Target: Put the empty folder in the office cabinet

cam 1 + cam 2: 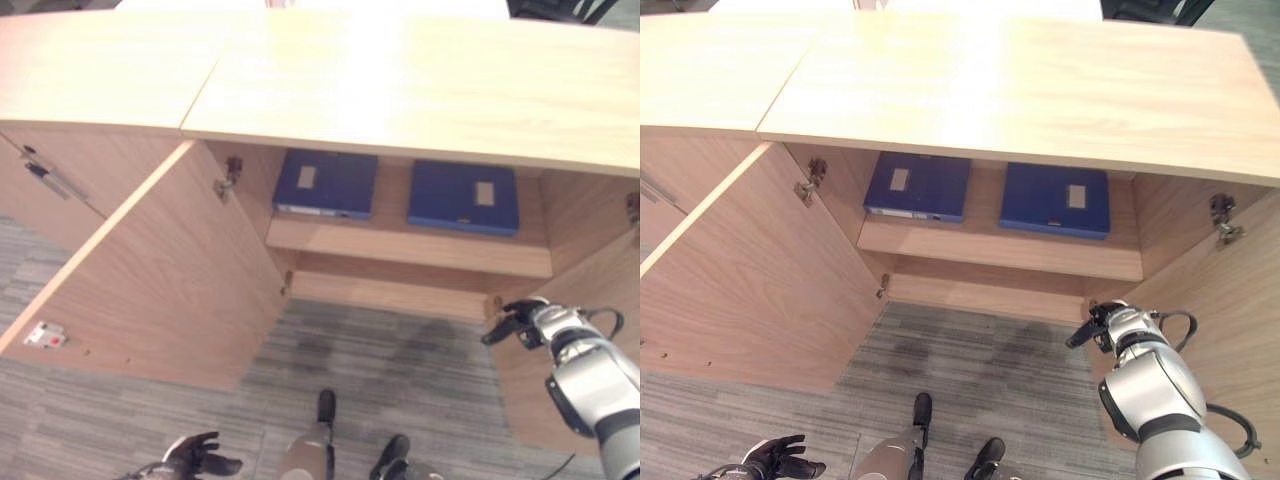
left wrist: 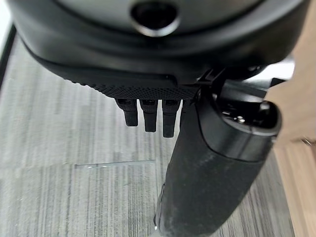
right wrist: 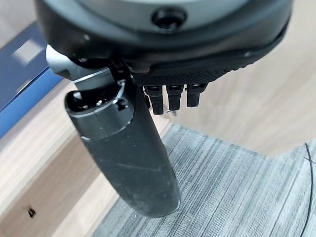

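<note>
Folders, two blue ones (image 1: 326, 183) (image 1: 463, 196), already lie flat side by side on the office cabinet (image 1: 400, 100) shelf (image 1: 400, 245), so the placing looks done, with both doors open and each robot hand, left (image 1: 190, 458) and right (image 1: 512, 322), empty with relaxed fingers.

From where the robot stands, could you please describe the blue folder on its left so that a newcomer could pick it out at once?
Start at the open wooden cabinet and look at its shelf, where two blue folders lie flat side by side. The left folder lies nearer the open left door. Unlike the other folder, it shows a pale strip along its front edge.
</note>
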### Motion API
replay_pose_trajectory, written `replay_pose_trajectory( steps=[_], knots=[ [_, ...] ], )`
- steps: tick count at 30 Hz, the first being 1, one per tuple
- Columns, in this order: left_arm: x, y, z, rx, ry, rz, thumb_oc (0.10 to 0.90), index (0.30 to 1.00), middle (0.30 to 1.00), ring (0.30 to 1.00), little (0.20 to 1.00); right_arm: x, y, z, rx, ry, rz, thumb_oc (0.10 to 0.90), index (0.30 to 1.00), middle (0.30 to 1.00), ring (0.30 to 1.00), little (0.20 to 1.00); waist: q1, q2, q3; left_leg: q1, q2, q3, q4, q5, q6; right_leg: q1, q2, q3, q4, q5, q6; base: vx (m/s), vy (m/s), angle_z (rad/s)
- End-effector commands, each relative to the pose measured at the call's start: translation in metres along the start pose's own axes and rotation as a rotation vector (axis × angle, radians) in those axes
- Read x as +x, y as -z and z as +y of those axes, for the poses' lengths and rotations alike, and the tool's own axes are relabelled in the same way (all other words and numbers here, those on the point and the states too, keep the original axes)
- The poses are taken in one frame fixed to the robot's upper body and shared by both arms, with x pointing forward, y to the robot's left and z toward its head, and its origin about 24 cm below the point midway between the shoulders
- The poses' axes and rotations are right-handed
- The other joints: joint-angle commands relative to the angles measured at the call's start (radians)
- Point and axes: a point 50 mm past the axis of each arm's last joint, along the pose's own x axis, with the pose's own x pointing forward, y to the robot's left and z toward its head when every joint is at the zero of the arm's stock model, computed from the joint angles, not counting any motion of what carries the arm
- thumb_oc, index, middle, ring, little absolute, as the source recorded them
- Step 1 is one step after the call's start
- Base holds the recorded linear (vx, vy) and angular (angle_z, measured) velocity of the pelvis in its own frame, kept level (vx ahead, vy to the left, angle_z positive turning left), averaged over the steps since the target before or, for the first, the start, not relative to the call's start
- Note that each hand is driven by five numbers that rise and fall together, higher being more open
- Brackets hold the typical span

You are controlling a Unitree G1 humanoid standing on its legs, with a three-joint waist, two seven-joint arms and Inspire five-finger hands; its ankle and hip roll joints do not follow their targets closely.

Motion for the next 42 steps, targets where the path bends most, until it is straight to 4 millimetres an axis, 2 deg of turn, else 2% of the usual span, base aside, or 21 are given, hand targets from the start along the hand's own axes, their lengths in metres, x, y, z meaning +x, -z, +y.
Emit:
replay_pose_trajectory(
  steps=[1,4,7,9,10,11,14,15,21,23,25,26,28,29,30,34,35,36,37,41,42],
  knots=[
    [0.003,-0.002,-0.015,0.011,-0.011,-0.004,0.800,0.900,0.900,0.900,0.900,-0.002,-0.016,-0.002,-0.079,0.052,-0.077,0.800,0.900,0.900,0.900,0.900,0.013,-0.060,0.032,0.104,-0.019,-0.091,0.057,-0.187,-0.044,0.159,0.027,0.007,-0.279,0.114,0.089,0.04,-0.017,-0.85],
    [0.003,0.003,-0.045,0.061,0.062,0.007,0.800,0.900,0.900,0.900,0.900,0.006,0.005,0.035,-0.055,-0.014,-0.054,0.800,0.900,0.900,0.900,0.900,-0.009,-0.077,-0.013,0.146,-0.011,-0.070,-0.006,-0.167,-0.045,0.171,0.043,0.019,-0.308,0.126,0.096,0.05,0.006,-0.17],
    [0.002,0.010,-0.051,0.095,0.080,0.027,0.800,0.900,0.900,0.900,0.900,0.010,0.029,0.060,-0.028,-0.080,-0.001,0.800,0.900,0.900,0.900,0.900,-0.027,-0.078,-0.052,0.192,-0.012,-0.035,-0.059,-0.160,-0.041,0.182,0.058,0.045,-0.336,0.134,0.104,0.04,0.075,-0.28],
    [0.001,0.021,-0.053,0.108,0.067,0.076,0.800,0.900,0.900,0.900,0.900,0.010,0.063,0.086,-0.003,-0.137,0.076,0.800,0.900,0.900,0.900,0.900,-0.049,-0.074,-0.076,0.220,-0.017,-0.011,-0.069,-0.172,-0.033,0.192,0.063,0.072,-0.337,0.137,0.106,0.05,0.104,-0.59],
    [0.001,0.028,-0.050,0.113,0.042,0.126,0.800,0.900,0.900,0.900,0.900,0.009,0.071,0.100,0.005,-0.163,0.085,0.800,0.900,0.900,0.900,0.900,-0.059,-0.078,-0.085,0.231,-0.018,-0.004,-0.071,-0.176,-0.031,0.197,0.064,0.083,-0.338,0.137,0.106,0.04,0.051,-0.29],
    [0.001,0.028,-0.050,0.113,0.042,0.125,0.800,0.900,0.900,0.900,0.900,0.009,0.071,0.100,0.005,-0.163,0.084,0.800,0.900,0.900,0.900,0.900,-0.060,-0.079,-0.087,0.228,-0.020,-0.004,-0.072,-0.172,-0.030,0.193,0.062,0.082,-0.339,0.140,0.106,0.05,0.044,-0.43],
    [0.000,0.039,-0.041,0.126,-0.016,0.225,0.800,0.900,0.900,0.900,0.900,0.002,0.098,0.145,0.066,-0.240,0.103,0.800,0.900,0.900,0.900,0.900,-0.108,-0.101,-0.127,0.266,-0.021,0.027,-0.078,-0.193,-0.025,0.205,0.069,0.123,-0.339,0.141,0.108,0.09,0.026,-0.31],
    [0.000,0.040,-0.041,0.127,-0.016,0.226,0.800,0.900,0.900,0.900,0.900,0.002,0.098,0.145,0.066,-0.241,0.103,0.800,0.900,0.900,0.900,0.900,-0.107,-0.101,-0.127,0.267,-0.021,0.028,-0.078,-0.193,-0.025,0.206,0.069,0.124,-0.339,0.141,0.108,0.06,0.021,-0.23],
    [-0.007,0.060,-0.019,0.165,-0.081,0.339,0.800,0.900,0.900,0.900,0.900,-0.015,0.138,0.188,0.234,-0.289,0.155,0.800,0.900,0.900,0.900,0.900,-0.186,-0.133,-0.171,0.291,-0.027,0.064,-0.082,-0.214,-0.016,0.202,0.077,0.177,-0.339,0.156,0.117,0.02,0.009,-0.28],
    [-0.007,0.061,-0.019,0.166,-0.081,0.340,0.800,0.900,0.900,0.900,0.900,-0.015,0.138,0.188,0.235,-0.289,0.155,0.800,0.900,0.900,0.900,0.900,-0.185,-0.134,-0.172,0.291,-0.027,0.065,-0.082,-0.214,-0.016,0.201,0.077,0.178,-0.339,0.156,0.117,-0.02,0.021,-0.24],
    [0.005,0.016,-0.017,0.144,-0.098,0.224,0.800,0.900,0.900,0.900,0.900,-0.022,0.155,0.196,0.294,-0.293,0.211,0.800,0.900,0.900,0.900,0.900,-0.234,-0.129,-0.182,0.304,-0.030,0.095,-0.082,-0.231,-0.006,0.190,0.080,0.219,-0.336,0.170,0.124,-0.05,0.069,-0.31],
    [0.008,0.006,-0.021,0.142,-0.088,0.201,0.800,0.900,0.900,0.900,0.900,-0.024,0.163,0.198,0.288,-0.293,0.236,0.800,0.900,0.900,0.900,0.900,-0.249,-0.128,-0.189,0.301,-0.033,0.101,-0.082,-0.230,-0.004,0.183,0.079,0.229,-0.336,0.176,0.125,-0.03,0.061,-0.25],
    [0.009,0.002,-0.025,0.144,-0.074,0.189,0.800,0.900,0.900,0.900,0.900,-0.026,0.171,0.197,0.286,-0.286,0.265,0.800,0.900,0.900,0.900,0.900,-0.259,-0.125,-0.194,0.305,-0.035,0.109,-0.082,-0.234,-0.001,0.179,0.080,0.240,-0.336,0.178,0.125,-0.01,0.053,-0.51],
    [0.010,-0.002,-0.034,0.146,-0.045,0.175,0.800,0.900,0.900,0.900,0.900,-0.029,0.189,0.189,0.288,-0.248,0.328,0.800,0.900,0.900,0.900,0.900,-0.286,-0.121,-0.206,0.317,-0.041,0.125,-0.082,-0.244,0.004,0.178,0.084,0.267,-0.337,0.184,0.127,0.01,0.059,-0.59],
    [0.010,-0.003,-0.036,0.145,-0.041,0.174,0.800,0.900,0.900,0.900,0.900,-0.028,0.194,0.182,0.300,-0.224,0.343,0.800,0.900,0.900,0.900,0.900,-0.294,-0.119,-0.209,0.321,-0.043,0.129,-0.082,-0.246,0.006,0.178,0.085,0.276,-0.337,0.186,0.128,0.01,0.059,-0.48],
    [0.010,-0.006,-0.040,0.146,-0.028,0.166,0.800,0.900,0.900,0.900,0.900,-0.025,0.198,0.164,0.328,-0.160,0.344,0.800,0.900,0.900,0.900,0.900,-0.310,-0.114,-0.212,0.329,-0.046,0.142,-0.082,-0.252,0.009,0.176,0.088,0.295,-0.337,0.191,0.130,-0.01,0.032,-0.31],
    [0.010,-0.005,-0.041,0.150,-0.025,0.167,0.800,0.900,0.900,0.900,0.900,-0.023,0.198,0.154,0.343,-0.125,0.336,0.800,0.900,0.900,0.900,0.900,-0.318,-0.113,-0.213,0.331,-0.047,0.146,-0.082,-0.253,0.011,0.175,0.089,0.301,-0.337,0.193,0.130,-0.02,0.044,-0.17],
    [0.010,-0.006,-0.041,0.150,-0.020,0.168,0.800,0.900,0.900,0.900,0.900,-0.016,0.193,0.124,0.387,-0.030,0.296,0.800,0.900,0.900,0.900,0.900,-0.332,-0.109,-0.214,0.335,-0.050,0.156,-0.082,-0.258,0.013,0.173,0.090,0.312,-0.337,0.197,0.133,-0.02,0.044,-0.22],
    [0.010,-0.006,-0.041,0.150,-0.019,0.167,0.800,0.900,0.900,0.900,0.900,-0.016,0.193,0.124,0.387,-0.029,0.297,0.800,0.900,0.900,0.900,0.900,-0.331,-0.108,-0.214,0.336,-0.050,0.157,-0.082,-0.258,0.013,0.173,0.090,0.313,-0.337,0.197,0.133,-0.01,0.046,-0.22],
    [0.011,-0.007,-0.043,0.150,-0.016,0.123,0.800,0.900,0.900,0.900,0.900,-0.010,0.172,0.068,0.465,0.162,0.139,0.800,0.900,0.900,0.900,0.900,-0.340,-0.098,-0.206,0.340,-0.055,0.163,-0.082,-0.261,0.016,0.171,0.087,0.322,-0.334,0.201,0.137,-0.01,0.037,-0.10],
    [0.005,0.015,-0.048,0.151,0.005,0.114,0.800,0.900,0.900,0.900,0.900,-0.015,0.180,0.039,0.498,0.253,0.124,0.800,0.900,0.900,0.900,0.900,-0.321,-0.088,-0.193,0.342,-0.055,0.152,-0.082,-0.265,0.020,0.178,0.086,0.311,-0.333,0.197,0.139,-0.02,0.056,-0.09]
  ],
)
